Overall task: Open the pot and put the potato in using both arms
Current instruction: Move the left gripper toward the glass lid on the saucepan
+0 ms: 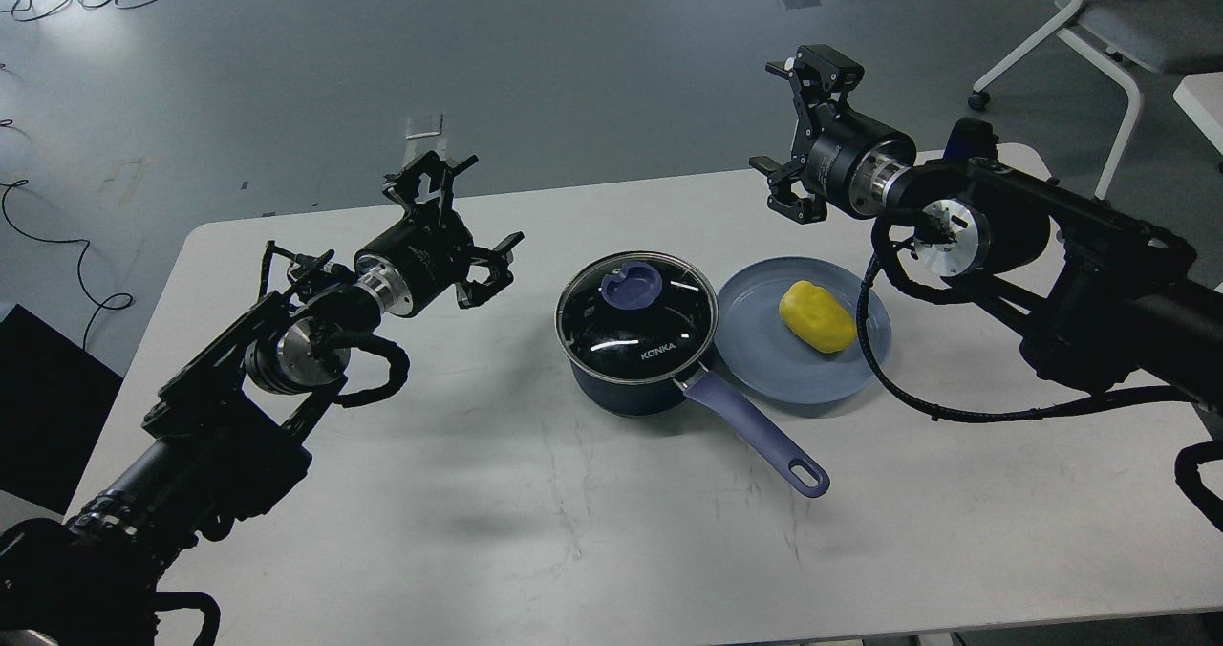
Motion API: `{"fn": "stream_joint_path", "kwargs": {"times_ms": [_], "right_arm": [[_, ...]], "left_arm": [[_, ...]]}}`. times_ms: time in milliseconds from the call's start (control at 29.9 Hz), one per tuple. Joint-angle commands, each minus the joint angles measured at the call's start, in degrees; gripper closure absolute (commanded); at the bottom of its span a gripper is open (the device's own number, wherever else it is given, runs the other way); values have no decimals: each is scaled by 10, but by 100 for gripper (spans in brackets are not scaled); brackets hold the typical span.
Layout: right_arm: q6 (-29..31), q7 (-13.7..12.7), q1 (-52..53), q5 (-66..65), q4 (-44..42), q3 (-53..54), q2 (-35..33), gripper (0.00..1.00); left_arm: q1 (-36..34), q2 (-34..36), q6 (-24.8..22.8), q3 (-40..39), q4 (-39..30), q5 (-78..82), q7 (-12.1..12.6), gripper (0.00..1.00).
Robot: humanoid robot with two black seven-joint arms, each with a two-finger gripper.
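With both grippers spread empty above the table, bring left gripper squarely over lid knob of mid-table pot; right gripper toward potato on plate.

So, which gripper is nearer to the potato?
Right. The right gripper hangs above and behind the potato; the left gripper is beyond the pot, far left.
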Motion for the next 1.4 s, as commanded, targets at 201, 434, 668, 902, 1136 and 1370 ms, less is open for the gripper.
{"fn": "stream_joint_path", "kwargs": {"times_ms": [201, 434, 668, 902, 1136, 1370], "right_arm": [[5, 0, -20, 0, 21, 29, -15, 0], [37, 11, -18, 0, 20, 29, -22, 0], [74, 28, -19, -1, 18, 29, -50, 0], [73, 34, -19, -9, 11, 28, -50, 0], [75, 37, -15, -9, 8, 29, -52, 0], [104, 34, -17, -9, 8, 38, -75, 0]], "left_arm": [[3, 3, -13, -17, -27, -3, -5, 2], [3, 4, -13, -43, -25, -3, -1, 2], [-4, 20, -7, -44, -19, 4, -5, 2], [-3, 20, -12, -38, -18, 6, -91, 2], [0, -24, 32, -32, -19, 15, -79, 2], [-8, -3, 29, -18, -21, 56, -26, 2]]}}
